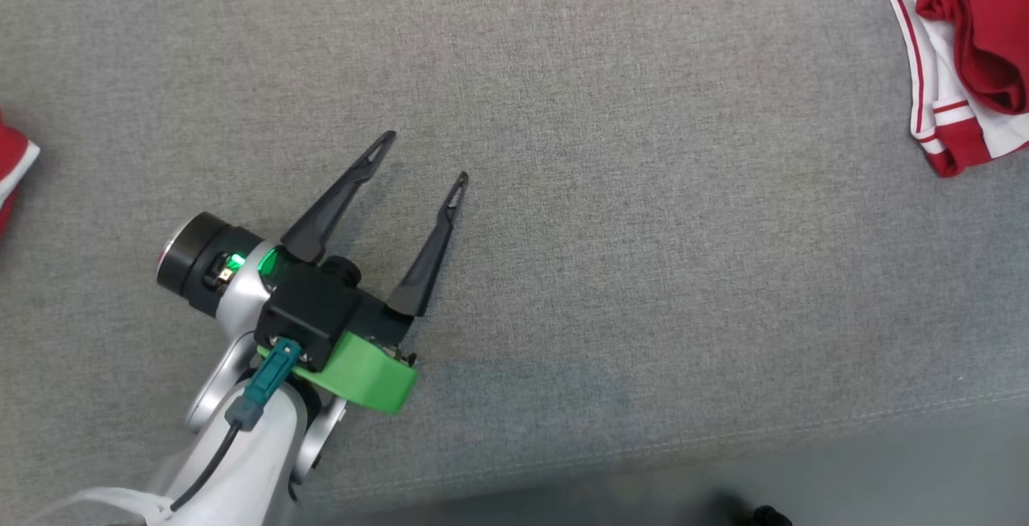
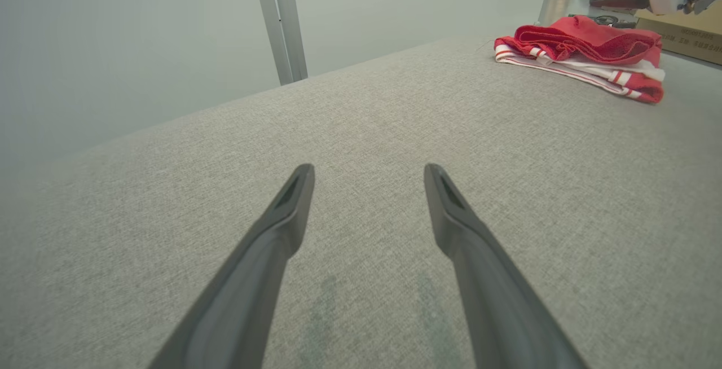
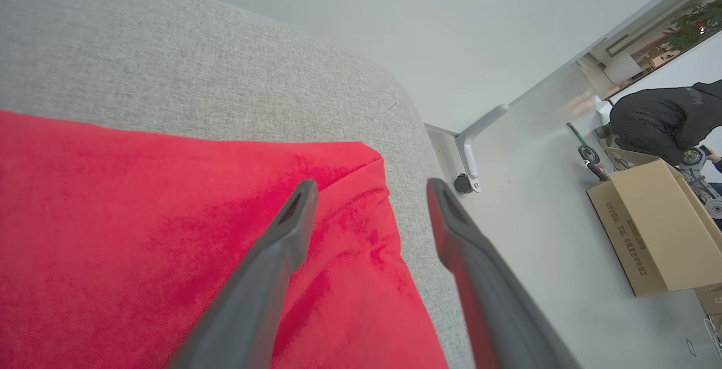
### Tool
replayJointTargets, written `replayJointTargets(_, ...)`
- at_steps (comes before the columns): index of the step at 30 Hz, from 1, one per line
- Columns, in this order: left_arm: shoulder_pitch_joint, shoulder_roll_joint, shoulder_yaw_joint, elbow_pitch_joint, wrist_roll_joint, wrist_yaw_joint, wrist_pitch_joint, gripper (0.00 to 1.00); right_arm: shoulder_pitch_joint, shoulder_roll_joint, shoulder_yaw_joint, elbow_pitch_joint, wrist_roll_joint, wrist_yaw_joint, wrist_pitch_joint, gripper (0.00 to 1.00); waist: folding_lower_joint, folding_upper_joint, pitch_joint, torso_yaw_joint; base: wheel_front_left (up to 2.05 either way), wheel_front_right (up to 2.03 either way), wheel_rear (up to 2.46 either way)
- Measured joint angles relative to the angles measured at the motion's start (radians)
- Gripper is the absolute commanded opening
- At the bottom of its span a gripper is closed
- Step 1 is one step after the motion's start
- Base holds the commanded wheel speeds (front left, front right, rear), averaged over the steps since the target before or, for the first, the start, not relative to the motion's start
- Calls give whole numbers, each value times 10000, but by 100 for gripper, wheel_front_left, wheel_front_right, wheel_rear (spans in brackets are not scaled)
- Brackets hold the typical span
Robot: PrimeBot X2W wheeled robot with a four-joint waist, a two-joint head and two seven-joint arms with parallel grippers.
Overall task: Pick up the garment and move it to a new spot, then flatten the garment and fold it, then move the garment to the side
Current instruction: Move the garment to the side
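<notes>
The grey padded surface [image 1: 643,188] takes up most of the head view and is bare across the middle. The garment [image 1: 973,43], red w/ white striped trim, sits at that view's far top-right corner, nr the surface's edge. It's layered on itself in a compact stack, not spread out; the left wrist view shows a low pile w/ a slightly rumpled top layer. Judging by how it lies, pick-up, flatten & fold look done. The move to the side looks done or v. close, since the stack is off at the margin w/ nothing gripping it. What's left, if anything, is prob. only tidying the top layer & clearing the arms. The left gripper [image 1: 426,158] hovers over bare grey cloth at lower left, well apart from the garment, fingers spread wide, nothing btwn them. The right gripper [image 3: 370,185] points more level than down, out over flat red fabric by the surface's edge, fingers spread about as wide, no cloth pinched btwn them; can't tell whether the tips touch the fabric. Small stuff: a red-and-white scrap [image 1: 12,168] pokes in at the head view's left edge, can't say what it belongs to. Off the surface in the right wrist view are a cardboard box [image 3: 648,228] & a person [image 3: 660,126] in a dark top.
</notes>
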Motion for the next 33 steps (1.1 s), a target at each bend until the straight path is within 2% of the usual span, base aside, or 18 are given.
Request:
replayJointTargets(6, 2, -303, 360, 491, 151, 895, -257, 100, 550, 349, -58, -10, 449, 2, -1367, 100, 0, 0, -592, 122, 0, 0, 0)
replayJointTargets(11, 406, -351, 564, 1106, 23, 1290, -251, 100, 1113, 863, 347, -280, 1427, 0, -1812, 100, -1, 0, -1327, 164, 0, 0, 0)
replayJointTargets(13, 597, -460, 790, 1411, -165, 1559, -272, 100, 1466, 907, 723, -554, 1758, 0, -1852, 100, -1, 0, -1663, 181, 0, 0, 0)
replayJointTargets(14, 848, -589, 1078, 1703, -437, 1818, -299, 100, 1902, 984, 1145, -1058, 2082, -2, -1873, 100, -2, 0, -2013, 202, 0, 0, 0)
replayJointTargets(17, 1174, -719, 1546, 2071, -832, 2182, -531, 100, 2566, 1248, 1620, -1868, 2661, 0, -1887, 100, -2, 0, -2548, 245, 0, 0, 0)
replayJointTargets(25, 2118, -922, 2380, 2631, -1871, 2355, -986, 100, 4410, 2065, 1887, -3248, 4247, 0, -1887, 100, -2, 0, -4030, 421, 0, 0, 0)
replayJointTargets(33, 2917, -723, 2383, 2723, -2061, 1831, -1185, 100, 6351, 2951, 2161, -4232, 5032, 0, -1860, 100, -2, 0, -5380, 676, 0, 0, 0)
